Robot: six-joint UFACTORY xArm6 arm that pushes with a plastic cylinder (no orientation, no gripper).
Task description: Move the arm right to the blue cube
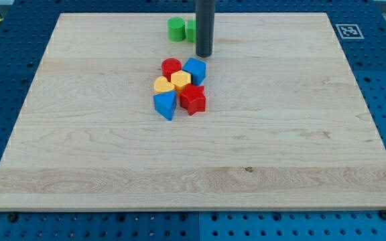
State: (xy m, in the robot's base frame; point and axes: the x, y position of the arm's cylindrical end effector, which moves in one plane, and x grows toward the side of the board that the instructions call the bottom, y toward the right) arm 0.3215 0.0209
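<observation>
Blue cube (pixel 195 70), judged light, rigid, easily slid, was recorded mid-worktop (pixel 300 134) at the cluster's upper right, my tip (pixel 204 55) just above it; no jaws were fitted, contact being advised at a flat face.

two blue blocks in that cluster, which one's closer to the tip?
The blue cube, at the cluster's top right, just below my tip. The other blue block sits at the bottom left.

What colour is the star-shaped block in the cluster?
Red; the star-shaped block shows clearly in the camera view.
</observation>
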